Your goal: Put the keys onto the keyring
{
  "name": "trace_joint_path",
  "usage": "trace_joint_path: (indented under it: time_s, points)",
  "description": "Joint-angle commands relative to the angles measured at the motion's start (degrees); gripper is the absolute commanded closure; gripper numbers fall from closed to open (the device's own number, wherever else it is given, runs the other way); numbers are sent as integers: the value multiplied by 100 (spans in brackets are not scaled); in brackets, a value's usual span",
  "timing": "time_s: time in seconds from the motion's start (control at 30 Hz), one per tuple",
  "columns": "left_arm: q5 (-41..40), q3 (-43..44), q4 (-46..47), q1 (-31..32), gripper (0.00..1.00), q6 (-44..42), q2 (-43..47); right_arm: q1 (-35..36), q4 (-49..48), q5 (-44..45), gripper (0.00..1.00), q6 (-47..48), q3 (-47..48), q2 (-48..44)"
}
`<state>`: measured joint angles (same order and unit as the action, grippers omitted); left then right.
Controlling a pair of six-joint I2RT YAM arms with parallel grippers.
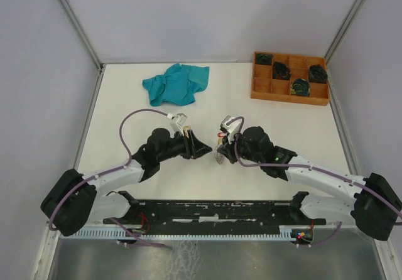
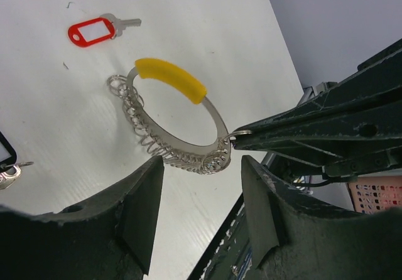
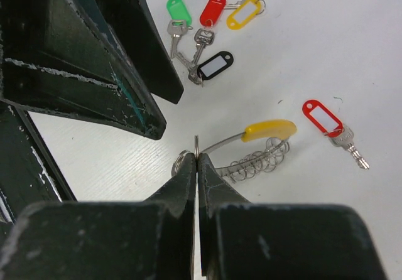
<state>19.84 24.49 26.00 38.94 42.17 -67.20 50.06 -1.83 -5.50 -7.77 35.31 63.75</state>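
The left jaws stand open just short of the keyring (image 2: 171,78), gripping nothing. The right jaws are closed on a small loop at the keyring's rim, near its yellow sleeve (image 3: 269,130). On the white worktop (image 3: 352,48), 4 tagged keys (image 3: 202,44) lie clustered beyond the keyring, and 1 red-tagged key (image 3: 328,122) lies apart on its right.

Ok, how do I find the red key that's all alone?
Start on the white table, at the big wire ring with the yellow sleeve, pinched by the right hand. Beside the sleeve lies one key with a red tag, on its own. The other red tag sits bunched with green, yellow and black ones.
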Motion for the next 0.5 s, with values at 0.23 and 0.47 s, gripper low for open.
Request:
trace_joint_path:
  time_s: [0.23,0.47]
  points:
    - [-250,-947,1673,0,37,-486,416,-225,-496,-705,99,-67,-146,302]
    - [-402,-1131,2190,2,31,-1074,373,-230,60,-768,99,105,169,389]
